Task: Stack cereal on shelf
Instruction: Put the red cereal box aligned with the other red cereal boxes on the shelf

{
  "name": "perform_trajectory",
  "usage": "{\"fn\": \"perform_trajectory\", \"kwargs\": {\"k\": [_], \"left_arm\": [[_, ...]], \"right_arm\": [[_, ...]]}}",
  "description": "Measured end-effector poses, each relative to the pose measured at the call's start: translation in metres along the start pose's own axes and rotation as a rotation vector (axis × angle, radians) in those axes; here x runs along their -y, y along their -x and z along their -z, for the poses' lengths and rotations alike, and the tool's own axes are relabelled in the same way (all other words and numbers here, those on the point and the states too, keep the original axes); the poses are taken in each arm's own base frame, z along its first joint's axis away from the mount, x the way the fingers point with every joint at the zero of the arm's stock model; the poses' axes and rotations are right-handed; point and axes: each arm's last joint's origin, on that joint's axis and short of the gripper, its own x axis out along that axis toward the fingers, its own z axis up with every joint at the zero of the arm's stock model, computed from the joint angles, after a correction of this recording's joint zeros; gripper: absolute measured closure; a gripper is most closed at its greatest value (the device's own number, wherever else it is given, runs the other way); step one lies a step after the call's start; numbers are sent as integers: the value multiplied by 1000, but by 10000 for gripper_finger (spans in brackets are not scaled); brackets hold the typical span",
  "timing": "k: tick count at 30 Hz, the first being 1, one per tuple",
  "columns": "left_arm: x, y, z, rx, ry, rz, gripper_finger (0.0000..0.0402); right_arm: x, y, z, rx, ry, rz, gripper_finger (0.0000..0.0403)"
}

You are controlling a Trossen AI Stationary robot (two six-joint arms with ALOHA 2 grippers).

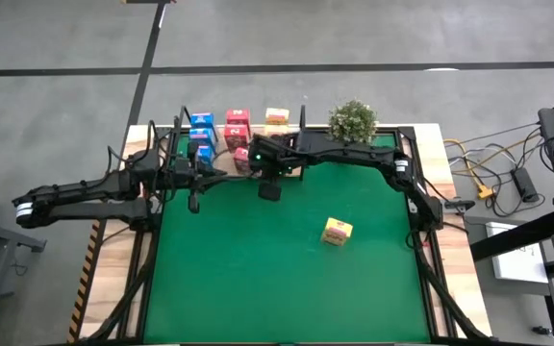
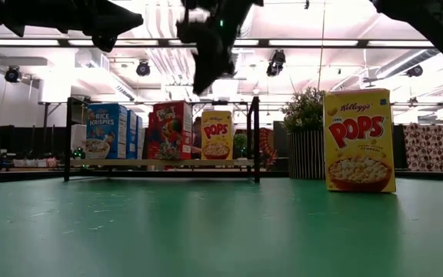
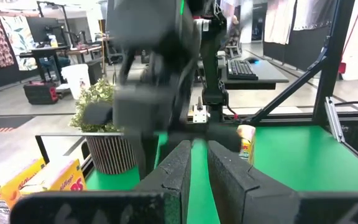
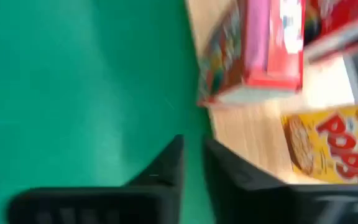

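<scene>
A green mat [image 1: 258, 279] covers the table. Along its far edge the wooden shelf [image 2: 160, 163] holds blue, red and yellow cereal boxes [image 2: 171, 129] upright in colour groups. One yellow cereal box [image 1: 337, 232] stands alone mid-mat (probably next to go). The right gripper [image 4: 193, 163] hovers by the shelf, jaws nearly closed and empty; the left gripper [image 3: 197, 163] waits alongside, jaws narrow and empty too.

Small printed cardboard cereal boxes [image 1: 237, 128] stand on the light wooden black-framed shelf [image 2: 160, 162]; one yellow box [image 1: 337, 232] sits alone on the green mat [image 1: 258, 279].
</scene>
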Motion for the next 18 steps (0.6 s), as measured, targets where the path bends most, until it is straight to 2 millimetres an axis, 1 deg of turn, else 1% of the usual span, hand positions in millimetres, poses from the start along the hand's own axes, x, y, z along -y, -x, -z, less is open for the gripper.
{"fn": "perform_trajectory", "kwargs": {"k": [1,2,5,8,11,18], "left_arm": [[0,0,0,0,-6,0,365],[0,0,0,0,-11,0,365],[0,0,0,0,-14,-2,365],[0,0,0,0,-14,-2,365],[0,0,0,1,-14,-3,365],[0,0,0,1,-19,-3,365]], "right_arm": [[0,-7,3,-15,-2,22,379],[1,-14,6,-24,-3,40,383],[3,-36,10,5,-1,92,385],[9,-48,11,53,4,158,385],[16,-54,10,97,9,173,385],[28,-54,2,181,26,194,385]]}}
